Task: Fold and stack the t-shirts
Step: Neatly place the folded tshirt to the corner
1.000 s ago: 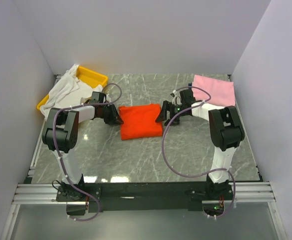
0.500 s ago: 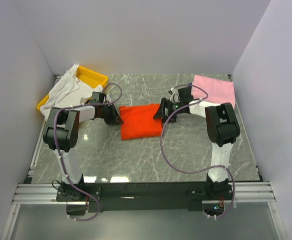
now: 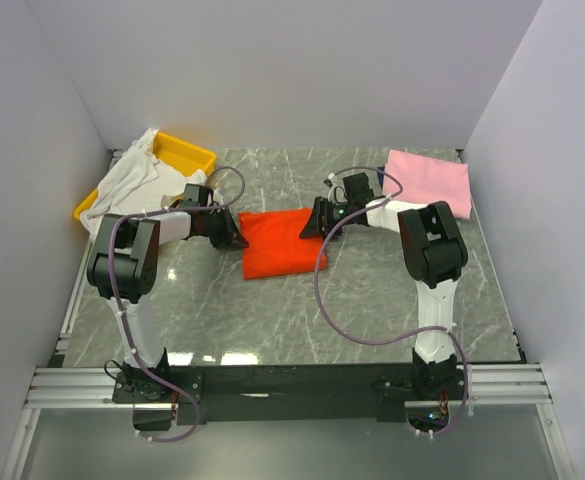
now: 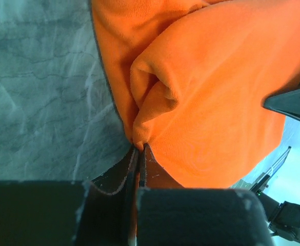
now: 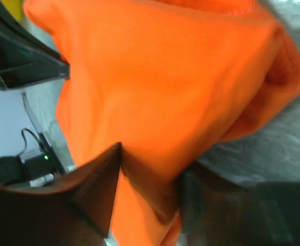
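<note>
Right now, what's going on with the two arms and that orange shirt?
Both arms are on the orange-red t-shirt in the middle of the table. The left gripper is pinched shut on its left edge. The right gripper is closing on bunched cloth at its right edge. A pink t-shirt lies flat at the far right, and a white t-shirt hangs over the yellow tray at the far left.

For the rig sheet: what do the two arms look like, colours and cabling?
Both match: the left arm and right arm have black joint housings and white links, with a loose mauve cable looping alongside each. The fingers are matte black and wedge-shaped.
</note>
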Controlling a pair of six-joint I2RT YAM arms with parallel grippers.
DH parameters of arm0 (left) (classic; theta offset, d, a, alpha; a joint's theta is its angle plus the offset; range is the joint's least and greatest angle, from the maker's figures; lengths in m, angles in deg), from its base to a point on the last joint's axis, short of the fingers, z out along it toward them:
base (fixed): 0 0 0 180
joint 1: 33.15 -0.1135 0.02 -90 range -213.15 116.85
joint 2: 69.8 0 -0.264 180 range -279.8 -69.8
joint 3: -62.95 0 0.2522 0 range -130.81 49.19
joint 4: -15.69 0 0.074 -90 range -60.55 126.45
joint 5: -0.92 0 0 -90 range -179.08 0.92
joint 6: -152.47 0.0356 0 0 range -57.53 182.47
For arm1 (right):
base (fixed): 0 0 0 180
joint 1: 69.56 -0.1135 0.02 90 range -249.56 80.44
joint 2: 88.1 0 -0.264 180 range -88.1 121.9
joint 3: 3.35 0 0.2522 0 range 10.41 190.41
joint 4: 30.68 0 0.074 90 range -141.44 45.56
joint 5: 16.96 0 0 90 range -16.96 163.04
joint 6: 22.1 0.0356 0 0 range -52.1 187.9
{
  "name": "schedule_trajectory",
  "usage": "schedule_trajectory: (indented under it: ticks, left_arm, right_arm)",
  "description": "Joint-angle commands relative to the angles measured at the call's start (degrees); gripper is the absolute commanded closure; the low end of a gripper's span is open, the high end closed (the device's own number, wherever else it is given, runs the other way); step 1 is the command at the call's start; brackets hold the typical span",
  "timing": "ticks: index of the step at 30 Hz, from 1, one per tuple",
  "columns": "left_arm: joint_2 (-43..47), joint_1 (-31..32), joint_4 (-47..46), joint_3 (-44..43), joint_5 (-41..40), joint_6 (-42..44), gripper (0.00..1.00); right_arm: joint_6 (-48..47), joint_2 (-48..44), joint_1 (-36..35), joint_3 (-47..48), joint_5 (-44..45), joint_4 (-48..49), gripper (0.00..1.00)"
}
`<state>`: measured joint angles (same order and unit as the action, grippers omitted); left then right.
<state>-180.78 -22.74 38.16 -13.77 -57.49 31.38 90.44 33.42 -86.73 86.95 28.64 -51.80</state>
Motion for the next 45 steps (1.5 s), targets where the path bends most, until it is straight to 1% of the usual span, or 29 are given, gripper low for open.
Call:
schedule_trajectory:
  ticks: [1, 2, 4, 6, 7, 8, 9, 10, 11, 12, 14, 15, 18, 20, 24, 30, 36, 43, 45]
  left_arm:
    - [-3.10, 0.57, 1.40, 1.08, -2.94, 0.86, 0.98]
    - [-3.10, 0.66, 1.40, 1.00, -2.85, 0.77, 0.98]
    - [-3.10, 0.75, 1.40, 0.91, -2.77, 0.68, 0.95]
    - [-2.84, 0.84, 1.40, 0.65, -2.85, 0.59, 0.89]
    - [-2.67, 0.75, 1.48, 0.30, -3.03, 0.51, 0.82]
    - [-2.32, 0.83, 1.66, 0.12, -3.20, 0.33, 0.77]
    - [-1.79, 0.75, 1.84, -0.14, -3.38, 0.24, 0.72]
    - [-1.44, 0.75, 2.01, -0.67, -3.56, 0.15, 0.63]
    - [-0.82, 0.66, 2.53, -1.02, -3.73, 0.15, 0.59]
    - [-0.64, 0.75, 2.80, -1.90, -3.82, 0.24, 0.54]
    - [0.06, 0.66, 4.03, -2.78, -3.82, 0.59, 0.51]
    - [0.15, 0.75, 4.38, -3.65, -3.91, 0.68, 0.49]
    - [0.85, 0.66, 5.52, -4.80, -3.73, 1.12, 0.47]
    - [1.03, 0.66, 5.79, -4.98, -3.73, 1.30, 0.46]
    - [1.03, 0.66, 5.53, -4.63, -3.29, 1.56, 0.46]
    - [1.55, 0.57, 4.30, -2.79, -2.59, 1.91, 0.46]
    - [4.36, 0.48, 3.51, -1.73, -1.71, 2.88, 0.47]
    - [5.07, 0.48, 2.81, -0.59, -1.53, 2.35, 0.48]
    - [5.25, 0.48, 2.28, 0.11, -1.27, 2.00, 0.48]
  right_arm:
    - [-1.36, 3.12, -1.64, -0.24, 4.41, -2.05, 0.53]
    - [-1.19, 3.12, -1.55, -0.07, 4.41, -2.22, 0.57]
    - [-1.10, 2.59, -1.73, 0.20, 4.41, -2.49, 0.72]
    - [-1.10, 1.89, -1.64, 0.46, 4.85, -2.84, 0.78]
    - [-1.10, 1.10, -1.64, 0.72, 5.11, -3.45, 0.83]
    - [-1.19, 0.66, -1.55, 1.07, 5.29, -3.89, 0.91]
    - [-1.36, 0.31, -1.55, 1.86, 6.07, -4.50, 0.94]
    - [-2.06, -0.65, -1.47, 2.48, 6.60, -5.99, 0.98]
    - [-2.59, -1.01, -1.46, 3.79, 7.48, -7.05, 1.00]
    - [-3.90, -1.80, -1.38, 4.67, 9.14, -9.58, 1.00]
    - [-5.31, -2.51, -1.11, 7.21, 10.38, -12.14, 1.00]
    - [-6.71, -2.77, -0.68, 8.27, 11.69, -15.03, 1.00]
    - [-9.52, -3.39, 0.38, 11.88, 13.11, -20.48, 1.00]
    - [-11.11, -3.39, 0.91, 15.03, 15.56, -23.57, 1.00]
    - [-15.94, -3.21, 1.79, 19.87, 20.66, -31.99, 1.00]
    - [-19.73, -2.95, 3.10, 25.50, 31.03, -40.27, 1.00]
    - [-21.40, -3.74, 4.34, 28.32, 40.60, -44.49, 1.00]
    - [-22.02, -3.48, 4.95, 32.36, 49.13, -48.54, 1.00]
    - [-22.11, -3.65, 5.21, 33.68, 50.28, -49.42, 1.00]
